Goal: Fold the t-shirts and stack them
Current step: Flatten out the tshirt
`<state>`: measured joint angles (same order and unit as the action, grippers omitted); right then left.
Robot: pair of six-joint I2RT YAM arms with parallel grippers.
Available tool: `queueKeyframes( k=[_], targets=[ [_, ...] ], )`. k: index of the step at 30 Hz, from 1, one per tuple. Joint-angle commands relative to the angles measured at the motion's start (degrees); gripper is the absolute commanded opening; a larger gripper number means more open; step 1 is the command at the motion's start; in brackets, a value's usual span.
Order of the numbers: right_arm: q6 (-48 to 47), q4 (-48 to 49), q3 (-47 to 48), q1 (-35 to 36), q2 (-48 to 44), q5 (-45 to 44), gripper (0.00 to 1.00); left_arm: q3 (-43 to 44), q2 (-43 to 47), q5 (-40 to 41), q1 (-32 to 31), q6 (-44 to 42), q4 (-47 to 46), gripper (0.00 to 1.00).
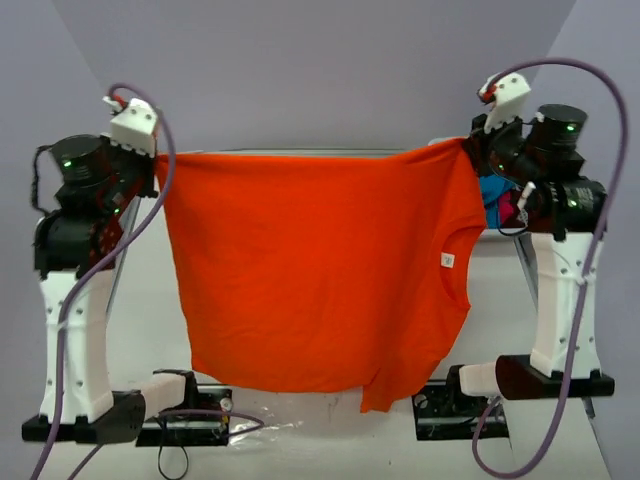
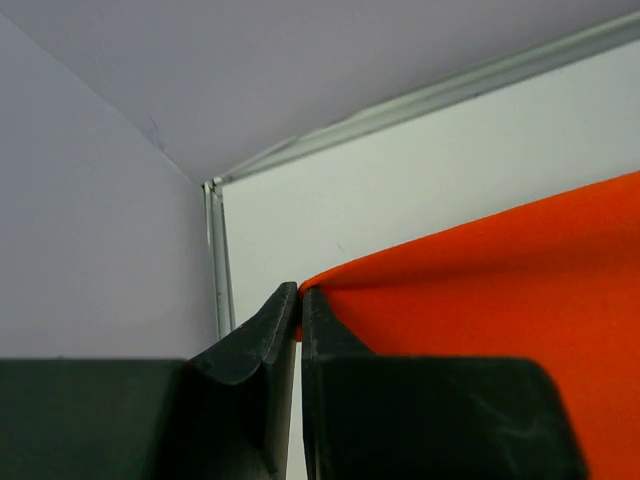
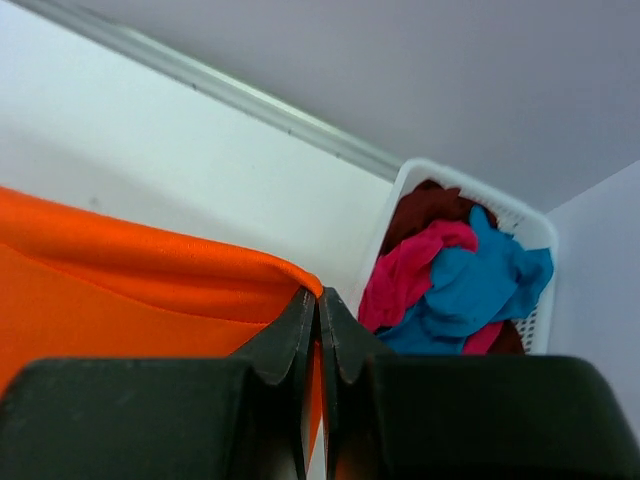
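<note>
Found the left pincer [image 2: 299,300] clenched on one upper corner of the orange t-shirt [image 2: 500,300], the cloth nipped between closed tips. Found the right pincer [image 3: 318,300] likewise clenched, on the opposite upper corner of the same garment. Saw both raised well above the counter [image 1: 140,290] and far apart, with the top edge drawn nearly taut between them. Noted the shirt hanging as a broad sheet in front of the arms, turned sideways, with the neckline and its small white tag [image 1: 447,260] toward the right and a sleeve drooping at the lower edge. Could not tell whether the bottom edge touched the counter.

Beyond the right pincer, spotted the white basket [image 3: 412,172] in the far right corner, holding the teal-blue [image 3: 470,285], magenta-pink [image 3: 405,270] and dark red [image 3: 425,208] t-shirts in a crumpled heap. Saw no folded stack in view.

Judged the step to be spreading the first shirt ahead of any fold, with the task barely begun. Judged the next move to call for lowering both pincers together, keeping even tension to lay the cloth flat on the counter, and releasing only once down. Reckoned the drooping sleeve likely to tuck under.
</note>
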<state>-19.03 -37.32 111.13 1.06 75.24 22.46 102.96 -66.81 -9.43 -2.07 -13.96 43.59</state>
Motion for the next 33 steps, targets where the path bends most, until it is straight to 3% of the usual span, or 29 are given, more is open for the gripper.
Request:
queueKeyframes(
  k=[1,5,11,15,18,19,22,23,25,26,27,29,30,33],
  targets=[
    [-2.59,5.15,-1.53,-0.71,6.04,-3.56,0.0,-3.11,-7.36,3.36,0.48,-1.77,-5.7,0.02],
    [-3.21,7.44,3.81,-0.8,18.42,-4.18,0.0,-2.42,-16.93,4.86,0.48,-4.15,-9.49,0.02],
    [-0.23,6.39,28.37,-0.8,34.24,-5.06,0.0,16.28,-32.23,4.6,1.1,-1.35,-7.04,0.02],
    [1.36,6.21,36.96,-0.8,33.31,-4.35,0.0,29.47,-33.31,3.19,1.01,0.86,-1.25,0.02],
    [1.54,6.29,33.38,-0.8,26.21,-2.78,0.0,33.01,-27.89,2.05,1.01,1.39,0.61,0.02],
    [1.28,6.47,30.92,-0.8,21.14,-1.99,0.0,31.79,-25.59,1.87,1.1,1.39,0.27,0.02],
    [0.22,6.82,16.35,-0.8,9.28,0.65,0.0,16.98,-13.21,-0.32,1.01,0.16,-2.89,0.02],
    [-0.13,6.82,11.87,-0.8,6.44,1.09,0.0,6.4,-6.39,-0.5,0.92,-0.97,-4.9,0.02],
    [-1.1,6.82,-2.36,-0.8,-2.67,3.37,0.0,-4.47,0.15,-0.24,0.92,-2.99,-6.41,0.03],
    [-1.36,6.74,-6.94,-0.8,-5.43,3.73,0.0,-14.44,6.01,-0.24,1.01,-3.7,-6.85,0.02],
    [-1.36,6.73,-15.42,-0.8,-8.07,4.52,0.0,-18.89,8.77,-0.5,1.1,-4.49,-6.59,0.02],
    [-1.19,6.56,-22.94,-0.8,-15.28,4.44,0.0,-28.72,15.17,-1.2,1.1,-5.64,-4.15,0.02],
    [-1.01,5.95,-28.02,-0.8,-19.13,3.91,0.0,-30.87,17.04,-1.12,1.1,-5.64,-3.35,0.02],
    [0.91,3.67,-30.53,-0.71,-25.29,3.47,0.0,-33.09,23.73,-0.33,1.19,-3.98,-1.15,0.02]
  ],
)
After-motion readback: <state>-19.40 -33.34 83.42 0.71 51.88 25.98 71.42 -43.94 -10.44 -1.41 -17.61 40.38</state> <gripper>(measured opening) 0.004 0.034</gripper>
